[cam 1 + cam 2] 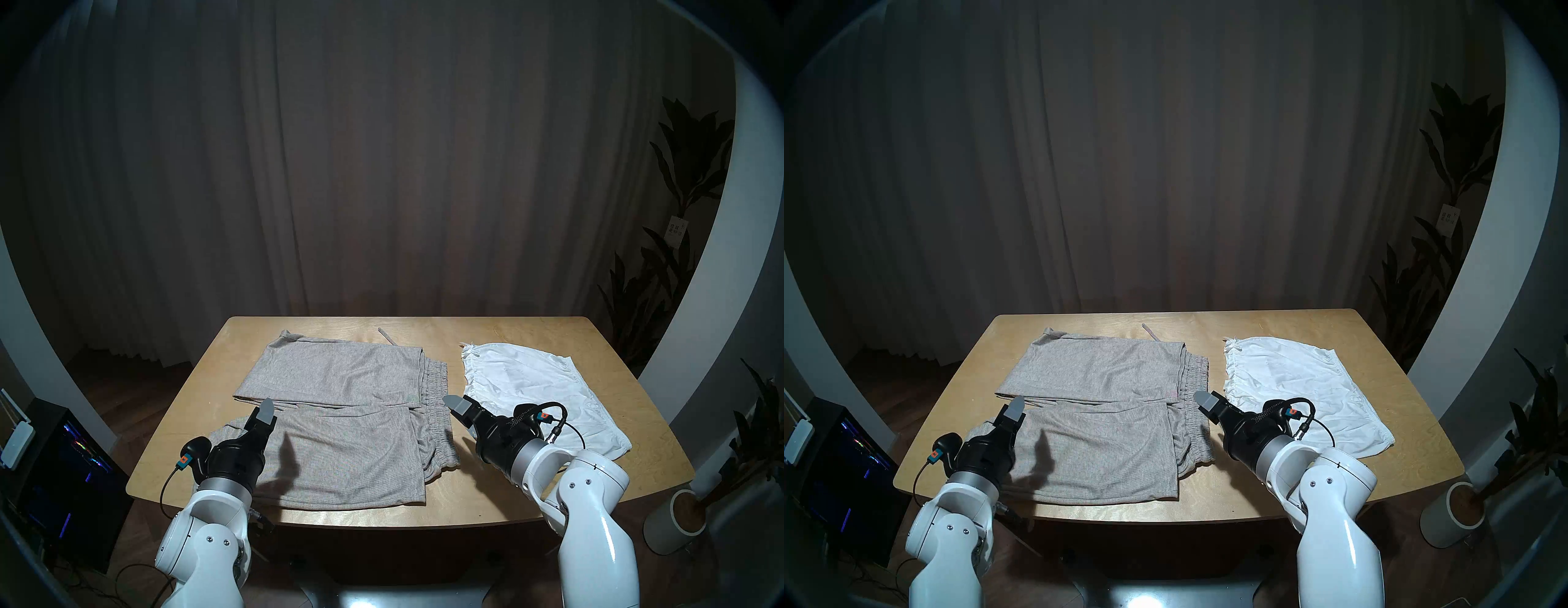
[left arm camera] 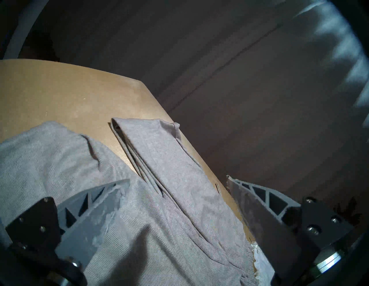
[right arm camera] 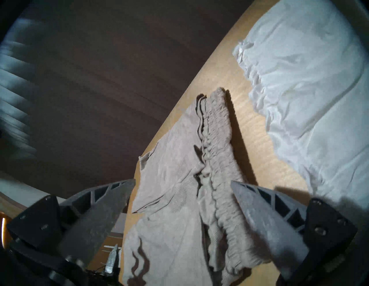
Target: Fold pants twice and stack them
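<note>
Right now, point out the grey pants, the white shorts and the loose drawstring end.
grey pants [image 1: 339,450], head left view, near folded panel.
white shorts [image 1: 534,382], head left view, middle of the fabric.
drawstring [image 1: 385,334], head left view, loose end on the table.

Grey-beige ribbed knit pants; plain white shorts; light tan wood surface; dark brown curtain; grey fingers.

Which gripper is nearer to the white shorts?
Right. The right gripper hovers open beside the near-left edge of the white shorts; the left gripper is open over the grey pants, farther away.
</note>
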Controlling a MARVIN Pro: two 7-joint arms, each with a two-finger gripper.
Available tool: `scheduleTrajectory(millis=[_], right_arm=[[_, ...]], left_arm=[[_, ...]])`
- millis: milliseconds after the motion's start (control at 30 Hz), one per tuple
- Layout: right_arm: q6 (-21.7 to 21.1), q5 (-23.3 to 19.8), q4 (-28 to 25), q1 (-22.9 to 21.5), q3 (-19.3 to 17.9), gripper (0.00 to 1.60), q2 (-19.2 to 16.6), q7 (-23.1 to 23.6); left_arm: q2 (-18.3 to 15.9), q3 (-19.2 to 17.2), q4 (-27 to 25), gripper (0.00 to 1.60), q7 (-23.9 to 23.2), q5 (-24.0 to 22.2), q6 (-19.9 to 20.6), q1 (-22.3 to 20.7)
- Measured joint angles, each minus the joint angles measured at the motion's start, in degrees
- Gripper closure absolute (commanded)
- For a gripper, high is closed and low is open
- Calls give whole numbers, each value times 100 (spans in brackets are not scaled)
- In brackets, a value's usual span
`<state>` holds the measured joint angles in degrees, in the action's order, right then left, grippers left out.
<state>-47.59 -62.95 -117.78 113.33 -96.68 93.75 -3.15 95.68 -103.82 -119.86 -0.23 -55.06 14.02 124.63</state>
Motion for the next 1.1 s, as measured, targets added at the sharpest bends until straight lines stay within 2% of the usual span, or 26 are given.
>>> scheduleTrajectory(millis=[233,400,600,800,1100], right_arm=[[-483,-484,-352,70,-152,0,55,-439],[-641,-1087,-467,97,-254,0,93,-915],[-234,-1963,-464,266,-255,0,137,-1078],[331,-2911,-583,639,-126,0,192,-1369],[1228,-3918,-952,1142,-99,0,290,-2016]], left_arm=[[-188,-337,5,0,-232,-586,537,5],[-384,-517,65,0,-400,-783,842,-35],[-440,-635,163,0,-435,-856,928,-44],[-455,-795,292,0,-503,-1031,1068,59],[-408,-1155,309,0,-600,-1369,1294,400]])
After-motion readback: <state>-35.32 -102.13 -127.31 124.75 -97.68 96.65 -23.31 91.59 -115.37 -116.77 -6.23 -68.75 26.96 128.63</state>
